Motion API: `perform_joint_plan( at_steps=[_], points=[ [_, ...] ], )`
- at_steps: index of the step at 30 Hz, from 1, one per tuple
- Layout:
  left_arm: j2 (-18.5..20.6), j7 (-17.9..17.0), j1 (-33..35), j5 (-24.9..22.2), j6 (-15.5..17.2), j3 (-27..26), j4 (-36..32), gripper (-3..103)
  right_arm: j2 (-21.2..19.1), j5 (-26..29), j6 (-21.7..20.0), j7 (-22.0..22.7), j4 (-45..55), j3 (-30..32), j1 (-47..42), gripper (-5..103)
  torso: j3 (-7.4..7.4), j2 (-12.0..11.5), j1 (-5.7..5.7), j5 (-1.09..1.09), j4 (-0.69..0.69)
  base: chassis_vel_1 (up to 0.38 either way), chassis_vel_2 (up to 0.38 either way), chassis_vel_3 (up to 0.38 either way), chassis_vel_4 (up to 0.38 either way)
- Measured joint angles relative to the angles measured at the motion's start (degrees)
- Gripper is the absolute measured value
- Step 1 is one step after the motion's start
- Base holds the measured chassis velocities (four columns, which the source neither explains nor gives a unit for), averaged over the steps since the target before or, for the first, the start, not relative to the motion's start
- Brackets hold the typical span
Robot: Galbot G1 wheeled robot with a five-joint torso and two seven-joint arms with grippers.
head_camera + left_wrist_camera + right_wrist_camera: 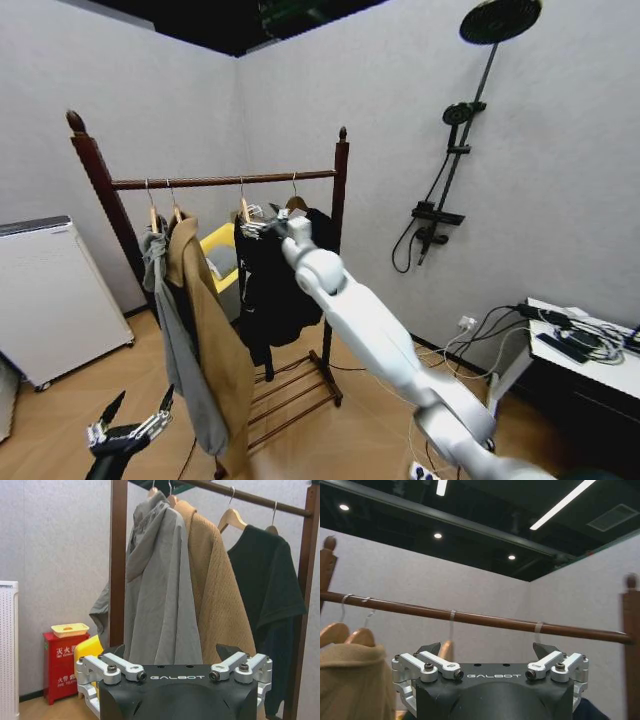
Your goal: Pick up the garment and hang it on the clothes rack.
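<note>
Head view: my right arm is stretched out to the clothes rack [225,181], and my right gripper [262,226] sits just below the rail, at the shoulder of the black garment [275,285]. The garment hangs from a light wooden hanger [244,210] hooked over the rail, between the long tan coat [215,340] and the right-hand post. In the right wrist view the right gripper [489,652] has its fingers spread apart with nothing between them; the rail [485,620] crosses just above and beyond them, and a hanger hook [451,625] drops from the rail between the fingers, farther off.

My left gripper [130,418] is held low, well in front of the rack and away from all clothing. The left wrist view shows its fingers [107,667] apart and empty, facing the grey hooded jacket [157,585], the tan coat and the black garment [262,585] hanging side by side.

Progress, as I judge it: the hanging itself looks done, since the hook is over the rail and the fabric drops freely with no grip on it. I cannot tell whether the right fingertips touch the cloth. What is left, at most, is to draw the right arm clear of the garment without snagging the hanger or pulling the hook off the rail.

Behind the rack a yellow bin [222,250] is partly hidden.
</note>
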Motion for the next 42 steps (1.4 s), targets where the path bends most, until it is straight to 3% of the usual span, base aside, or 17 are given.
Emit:
perform_joint_plan(
  at_steps=[1,2,5,9,11,13,16,19,22,30,42],
  points=[
    [0.00,-0.03,0.02,0.00,0.00,-0.01,0.01,100,-3.51,0.55,-0.22,0.22,3.32,3.53,-4.82,100,0.01,0.00,0.00,0.01,0.00,0.000,0.000,0.000,0.000],
    [0.00,-0.03,0.02,0.00,0.00,-0.01,0.01,100,-3.51,0.55,-0.22,0.22,3.32,3.53,-4.82,100,0.01,0.00,0.00,0.01,0.00,0.000,0.000,0.000,0.000],
    [0.00,0.02,0.00,0.00,0.00,0.00,0.00,100,-10.16,0.99,0.32,0.61,12.07,12.90,-17.42,100,0.00,0.00,0.00,0.00,-0.03,0.000,0.000,0.000,0.000],
    [0.00,-0.02,0.00,0.00,0.00,0.00,0.01,100,-10.85,0.14,1.29,0.44,17.28,20.35,-27.84,100,-0.01,0.00,0.00,-0.02,-0.02,0.000,0.000,0.000,0.000],
    [0.00,-0.01,0.00,0.00,0.00,0.00,0.01,100,-6.87,-2.30,3.66,-0.14,23.17,29.15,-43.24,100,-0.01,0.01,-0.01,-0.02,-0.02,0.000,0.000,0.000,0.000],
    [0.00,-0.01,0.00,0.00,0.00,0.00,0.01,100,-4.64,-3.52,4.92,-0.29,24.65,30.96,-48.43,100,-0.01,0.01,-0.01,-0.02,0.00,0.000,0.000,0.000,0.000],
    [0.00,-0.02,0.00,0.00,0.00,-0.01,0.01,100,1.95,-7.94,9.98,-1.03,28.28,34.88,-62.54,100,0.00,0.01,-0.01,-0.04,-0.01,0.000,0.000,0.000,0.000],
    [0.00,-0.02,0.00,0.00,0.00,0.00,0.01,100,4.22,-9.96,12.30,-1.30,29.46,35.50,-67.21,100,0.00,0.01,-0.02,-0.04,-0.03,0.000,0.000,0.000,0.000],
    [0.00,-0.02,0.00,0.00,0.00,0.00,0.00,100,7.55,-15.47,19.04,-2.24,29.07,34.62,-76.71,100,0.00,0.01,-0.01,-0.05,0.02,0.000,0.000,0.000,0.000],
    [0.00,-0.02,0.00,0.00,0.00,0.00,0.01,100,9.05,-15.32,24.18,-1.41,28.86,33.11,-85.76,100,0.01,0.00,0.00,-0.04,0.01,0.000,0.000,0.000,0.000],
    [0.00,-0.02,0.00,0.00,0.00,0.00,0.00,100,9.22,-15.67,24.86,-0.29,28.41,32.70,-87.50,100,0.01,-0.01,0.01,-0.04,0.00,0.000,0.000,0.000,0.000]
  ],
)
